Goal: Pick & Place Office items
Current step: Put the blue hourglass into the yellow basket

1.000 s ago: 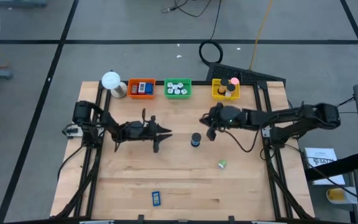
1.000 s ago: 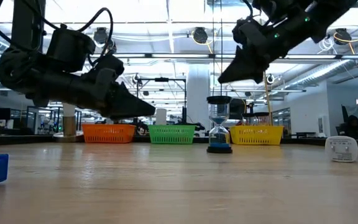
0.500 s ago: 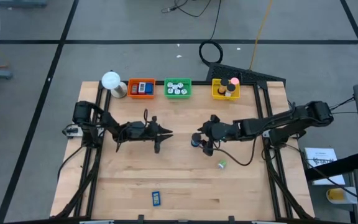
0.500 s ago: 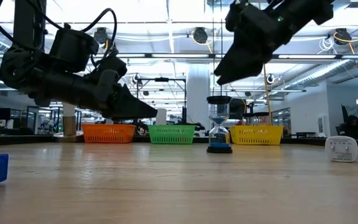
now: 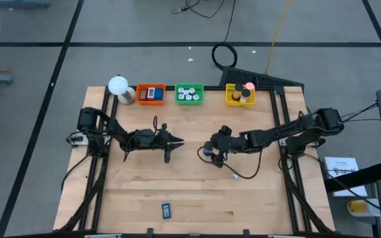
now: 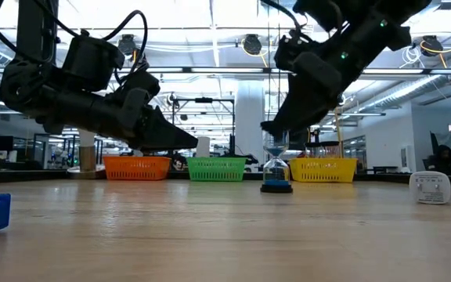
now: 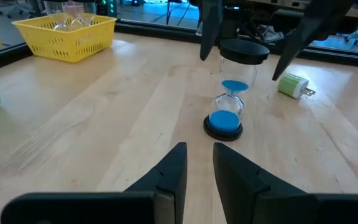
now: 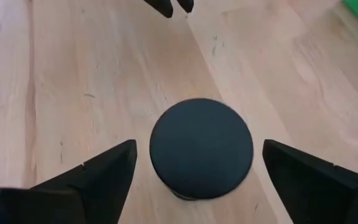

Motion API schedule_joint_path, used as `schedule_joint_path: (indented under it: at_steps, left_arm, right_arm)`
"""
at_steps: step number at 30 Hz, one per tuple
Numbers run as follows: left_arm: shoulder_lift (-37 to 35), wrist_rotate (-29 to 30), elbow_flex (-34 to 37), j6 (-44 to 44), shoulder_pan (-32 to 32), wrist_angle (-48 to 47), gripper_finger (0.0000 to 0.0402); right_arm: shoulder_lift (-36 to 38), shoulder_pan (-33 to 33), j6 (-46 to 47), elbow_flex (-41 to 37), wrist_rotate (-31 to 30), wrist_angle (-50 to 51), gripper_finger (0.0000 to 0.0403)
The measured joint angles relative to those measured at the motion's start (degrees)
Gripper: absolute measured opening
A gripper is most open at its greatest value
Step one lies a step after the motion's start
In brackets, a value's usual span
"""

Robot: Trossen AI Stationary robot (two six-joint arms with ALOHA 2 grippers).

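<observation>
The right gripper (image 8: 194,171) hangs with its jaws spread wide, one dark finger on either side of the black round cap of a small hourglass (image 7: 229,93), clear glass with blue sand and a black base, standing upright near the middle of the pale wooden tabletop (image 5: 197,192). In the right wrist view the cap sits between the fingers with open wood showing on both sides, so nothing is gripped yet; the left wrist view shows the two fingers flanking the cap from above, apart from it.

The step in hand looks like the grasp. To do it well, the gripper should come straight down until the pads are level with the cap's rim or just under it, staying centred so both pads meet the cap together. A one-sided touch would likely tip this tall, narrow piece, and the glass waist is a poor place to squeeze. Close gently, then lift vertically before any sideways travel.

The left gripper (image 7: 197,171) waits low over the tabletop, well to the left of the hourglass and pointed at it, jaws nearly closed with a narrow gap and holding nothing.

Farther out, a small green and white plug-like piece (image 7: 294,85) lies near the hourglass, and a blue flat rectangle (image 5: 166,211) rests near the front edge. Along the back stand an orange tray (image 5: 151,93), a green tray (image 5: 190,94) and a yellow tray (image 5: 239,94).
</observation>
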State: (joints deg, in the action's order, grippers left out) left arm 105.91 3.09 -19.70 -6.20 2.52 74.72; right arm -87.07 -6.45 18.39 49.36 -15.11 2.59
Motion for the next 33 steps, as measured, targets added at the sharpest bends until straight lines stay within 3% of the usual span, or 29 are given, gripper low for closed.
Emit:
schedule_joint_path:
  at_steps: [5,14,21,24,28,33]
  left_arm:
    - [0.0,0.02,0.0,0.0,0.0,0.0,0.0077]
    - [0.0,0.03,0.0,-0.02,0.0,-1.03,0.0076]
    - [0.0,0.04,0.0,-0.07,0.01,-1.28,0.0076]
    - [0.0,0.04,0.0,-0.16,0.0,-1.27,0.0076]
    - [0.0,0.04,0.0,-0.17,0.01,-1.25,0.0076]
    - [0.0,0.04,-0.17,-0.33,0.0,-1.09,0.0076]
  right_arm:
    - [-0.78,0.08,-0.94,0.0,-1.59,-2.31,0.0309]
    - [-0.71,0.1,-1.11,0.0,-2.76,-2.52,0.021]
    - [4.35,2.17,-1.31,-0.09,-2.78,-0.93,0.0208]
    - [9.73,6.73,-2.41,-0.09,-3.3,3.49,0.0208]
    - [15.64,17.4,-4.84,-0.02,-6.0,9.32,0.0208]
    - [16.86,30.27,-9.99,-0.02,-5.67,10.12,0.0208]
